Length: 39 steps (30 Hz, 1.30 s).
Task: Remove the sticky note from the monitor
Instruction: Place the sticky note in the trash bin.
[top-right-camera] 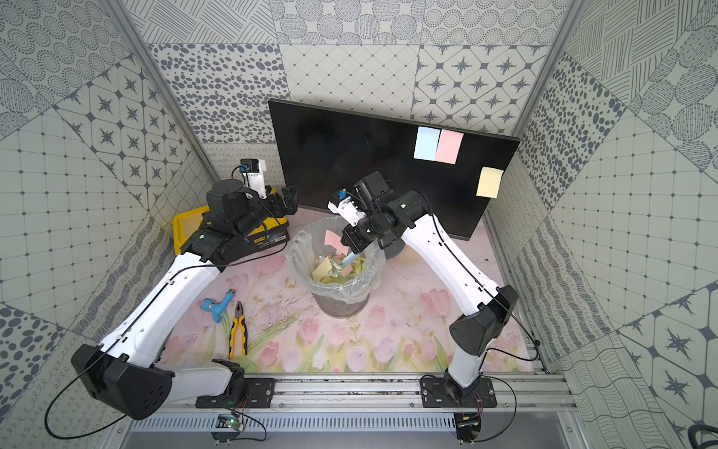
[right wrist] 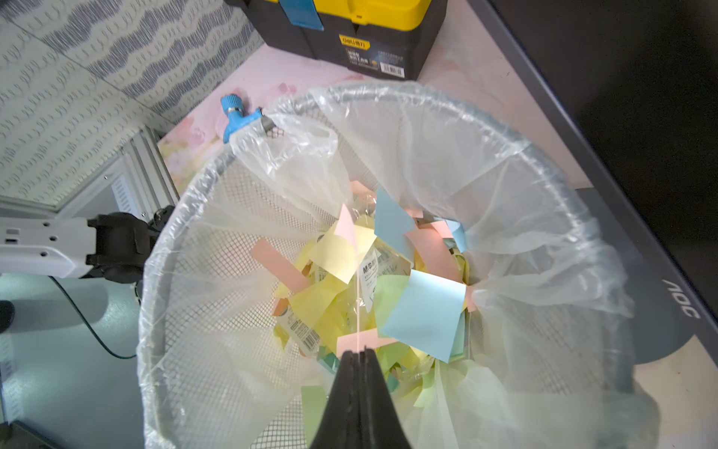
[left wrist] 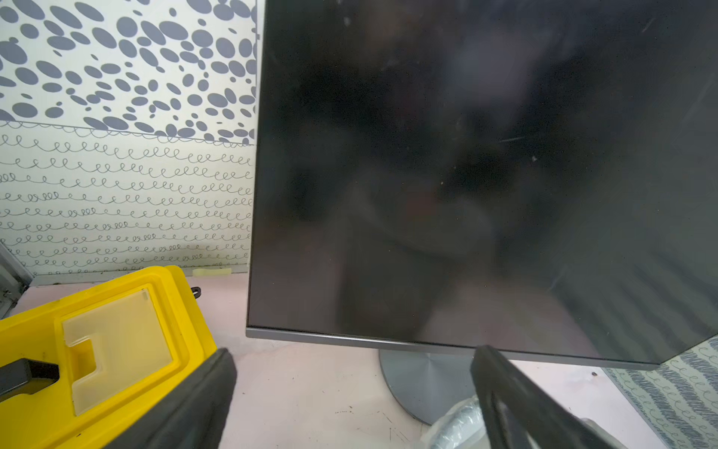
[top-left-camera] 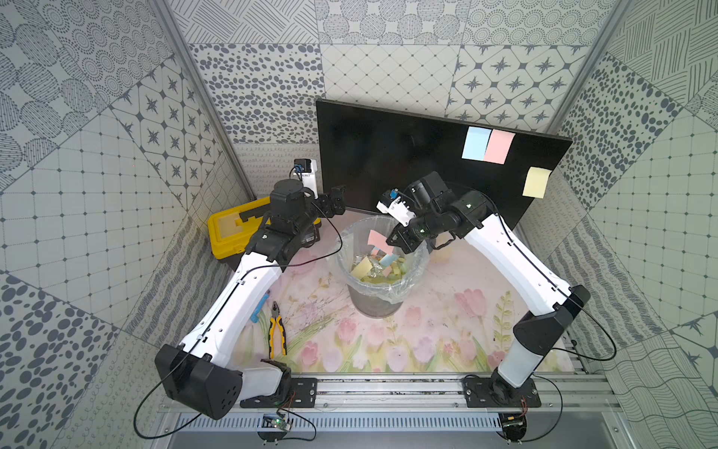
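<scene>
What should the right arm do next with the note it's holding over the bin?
Probably open the right pincer. It is shut on a pink sticky note and hangs over the mouth of the lined bin, which already holds discarded notes. Letting go here should drop the note inside.

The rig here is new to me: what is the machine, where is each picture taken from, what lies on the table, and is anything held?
Two robot arms, each with a two-fingered gripper, are mounted in front of the table. Both top views look down from overhead; each wrist view comes from a camera on an arm. On the table: a monitor with three sticky notes, a bag-lined bin of notes, a yellow toolbox, pliers. The right gripper is shut on a pink note above the bin; the left gripper is open, facing the monitor.
</scene>
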Tool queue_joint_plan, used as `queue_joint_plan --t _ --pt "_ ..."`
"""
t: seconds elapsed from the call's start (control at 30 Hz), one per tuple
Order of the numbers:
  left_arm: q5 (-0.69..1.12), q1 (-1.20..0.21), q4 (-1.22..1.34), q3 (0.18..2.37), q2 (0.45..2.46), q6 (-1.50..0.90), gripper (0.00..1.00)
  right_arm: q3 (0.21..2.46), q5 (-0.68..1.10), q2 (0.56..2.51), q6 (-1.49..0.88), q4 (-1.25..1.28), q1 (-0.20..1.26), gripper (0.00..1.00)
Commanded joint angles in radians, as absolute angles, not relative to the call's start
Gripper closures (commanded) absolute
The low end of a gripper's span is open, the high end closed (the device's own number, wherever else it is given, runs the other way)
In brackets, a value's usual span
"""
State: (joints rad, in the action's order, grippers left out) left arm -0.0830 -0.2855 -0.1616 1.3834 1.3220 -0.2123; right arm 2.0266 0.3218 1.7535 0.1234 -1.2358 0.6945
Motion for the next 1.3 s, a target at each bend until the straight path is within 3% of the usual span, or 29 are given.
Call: queue_joint_plan --t 0.0,0.13,0.37,0.6,0.9,1.17,1.27 --pt "-0.113 -0.277 -0.138 1.384 1.325 -0.227 0.01 2.077 0.28 1.785 0.193 -1.307 0.723 1.0" --pt "-0.107 -0.276 -0.136 1.386 1.331 -0.23 0.01 2.113 0.236 1.837 0.228 -1.369 0.76 0.98" --pt "-0.101 -0.278 -0.136 1.386 1.333 -0.23 0.01 2.159 0.153 1.862 0.239 -1.384 0.776 0.53" --pt "-0.1 -0.277 -0.134 1.382 1.333 -0.227 0.01 2.17 0.107 1.848 0.239 -1.367 0.776 0.28" --pt "-0.048 -0.277 -0.118 1.378 1.338 -0.231 0.01 2.207 0.001 1.8 0.228 -1.335 0.773 0.18" --pt "0.106 -0.277 -0.088 1.411 1.365 -0.23 0.01 2.254 -0.032 1.74 0.188 -1.324 0.749 0.14" --pt "0.183 -0.278 -0.045 1.413 1.379 -0.247 0.01 2.257 -0.057 1.697 0.164 -1.297 0.736 0.08"
